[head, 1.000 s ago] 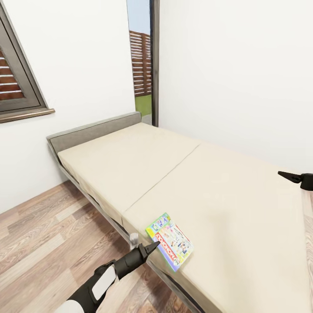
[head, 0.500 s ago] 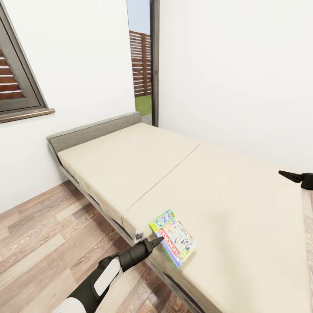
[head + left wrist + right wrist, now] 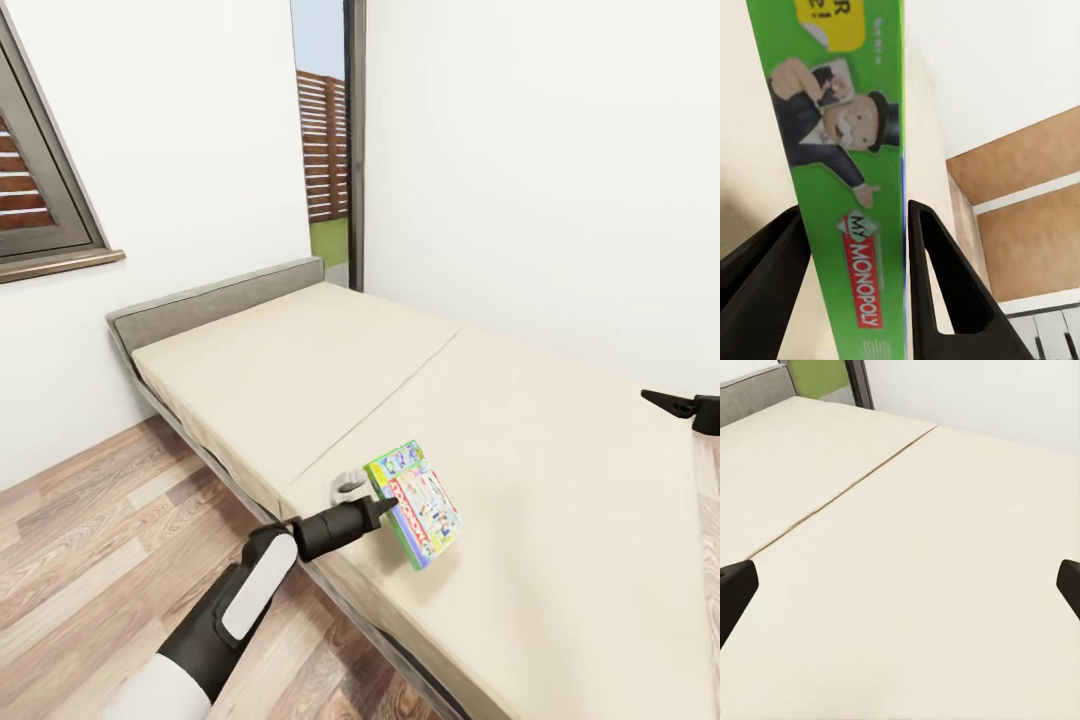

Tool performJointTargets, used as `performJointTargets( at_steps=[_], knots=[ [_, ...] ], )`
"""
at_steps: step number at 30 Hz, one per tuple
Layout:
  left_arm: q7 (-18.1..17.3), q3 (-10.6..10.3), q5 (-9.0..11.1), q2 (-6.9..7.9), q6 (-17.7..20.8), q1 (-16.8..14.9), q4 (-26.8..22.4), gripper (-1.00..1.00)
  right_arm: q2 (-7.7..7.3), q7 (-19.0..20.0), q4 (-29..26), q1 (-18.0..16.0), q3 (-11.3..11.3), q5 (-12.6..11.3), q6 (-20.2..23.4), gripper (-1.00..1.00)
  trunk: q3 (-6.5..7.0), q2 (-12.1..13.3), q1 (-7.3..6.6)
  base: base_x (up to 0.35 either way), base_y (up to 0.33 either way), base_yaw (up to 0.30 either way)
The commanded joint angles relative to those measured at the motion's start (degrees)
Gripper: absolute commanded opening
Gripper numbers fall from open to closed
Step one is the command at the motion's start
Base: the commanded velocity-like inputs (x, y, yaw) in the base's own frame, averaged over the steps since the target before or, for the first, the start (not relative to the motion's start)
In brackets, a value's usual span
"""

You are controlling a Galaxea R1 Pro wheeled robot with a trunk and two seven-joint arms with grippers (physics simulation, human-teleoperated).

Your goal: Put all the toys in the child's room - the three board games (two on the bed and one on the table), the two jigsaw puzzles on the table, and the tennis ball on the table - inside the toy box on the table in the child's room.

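My left gripper (image 3: 385,507) is shut on a green-edged board game (image 3: 415,500) and holds it tilted on edge just above the cream bed (image 3: 520,430), near its front side. In the left wrist view the green Monopoly board game (image 3: 847,187) stands clamped between both black fingers (image 3: 945,285). At the right of the head view my right gripper (image 3: 665,402) hovers over the mattress. Its fingers (image 3: 731,592) are spread wide in the right wrist view, with bare bed (image 3: 907,510) between them. The toy box and the table are out of view.
The bed's grey headboard (image 3: 215,295) stands against the far wall. A window (image 3: 40,200) is at the left, and a narrow glass door (image 3: 325,150) is behind the bed. Wooden floor (image 3: 100,560) runs along the bed's left side.
My left gripper has closed on the board game and raised it off the mattress, up and to the right, tipping it on edge. The right arm has stayed put.
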Motion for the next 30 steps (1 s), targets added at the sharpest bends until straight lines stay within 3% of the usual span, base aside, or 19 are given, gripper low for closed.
performJointTargets(
  at_steps=[1, 4, 8, 9, 12, 30],
  knots=[
    [1.48, 0.12, 0.22, 0.12, 1.12, 0.61, -1.98, -1.0, 0.01, 0.35, -0.01, -0.06, -0.06, 0.2, 0.3, 1.0, -0.05, -0.02, -0.01, 0.0, 0.0, -0.147],
    [5.12, 0.45, 0.92, 0.38, 3.23, 2.24, -7.04, -1.0, 0.03, 0.33, -0.01, -0.06, 0.01, 0.2, 0.32, 1.0, -0.05, -0.02, -0.01, 0.0, 0.0, -0.219],
    [6.59, 0.61, 1.28, 0.53, 4.14, 2.97, -9.43, -1.0, 0.05, 0.32, -0.01, -0.06, 0.02, 0.2, 0.33, 1.0, -0.05, -0.02, -0.01, 0.0, 0.0, -0.272],
    [6.82, 0.66, 3.12, 0.62, 4.29, 3.34, -9.85, -1.0, 0.05, 0.32, -0.01, -0.06, -0.02, 0.2, 0.34, 1.0, -0.05, -0.02, -0.01, 0.0, 0.0, -0.281],
    [6.93, 0.76, 5.15, 0.67, 4.32, 3.67, -10.0, -1.0, 0.05, 0.32, -0.01, -0.06, -0.09, 0.2, 0.34, 1.0, -0.05, -0.02, -0.01, 0.0, 0.0, -0.181],
    [6.91, 0.86, 6.19, 0.78, 4.32, 4.14, -10.08, -1.0, 0.05, 0.32, -0.01, -0.06, -0.03, 0.2, 0.21, 1.0, -0.05, -0.02, -0.01, 0.057, -0.005, -0.053]
  ],
)
